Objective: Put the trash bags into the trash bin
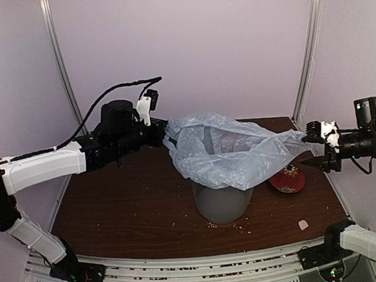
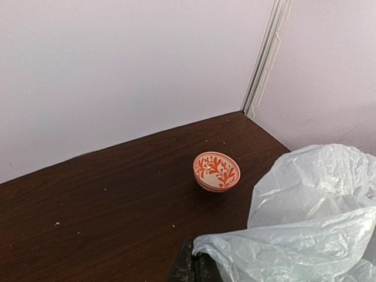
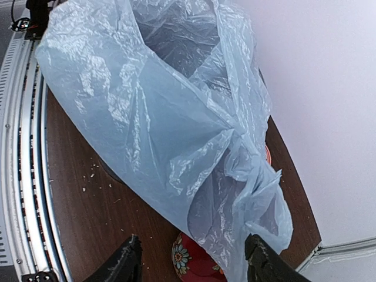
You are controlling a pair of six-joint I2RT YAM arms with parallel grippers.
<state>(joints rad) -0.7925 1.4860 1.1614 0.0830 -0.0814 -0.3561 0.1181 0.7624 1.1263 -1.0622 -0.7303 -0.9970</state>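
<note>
- The trash bin [image 1: 221, 204] stands upright near the middle of the desk [image 1: 128, 203], a little toward the near edge.
- The trash bag [image 1: 224, 151] is draped over the bin's mouth and hides its rim. It is open at the top and pulled out wide toward the left and right edges.
- The left pincer [image 1: 163, 131] is pressed together on the bag's left edge, held above the desk.
- The right pincer [image 1: 312, 148] is spread wide over the right edge. The bag's stretched corner reaches one finger, though I cannot tell whether it is hooked there.
- A flat red dish [image 1: 288, 182] lies near the right edge, just beside the bin.
- A small red-patterned bowl [image 2: 216, 171] sits near the far right corner.
</note>
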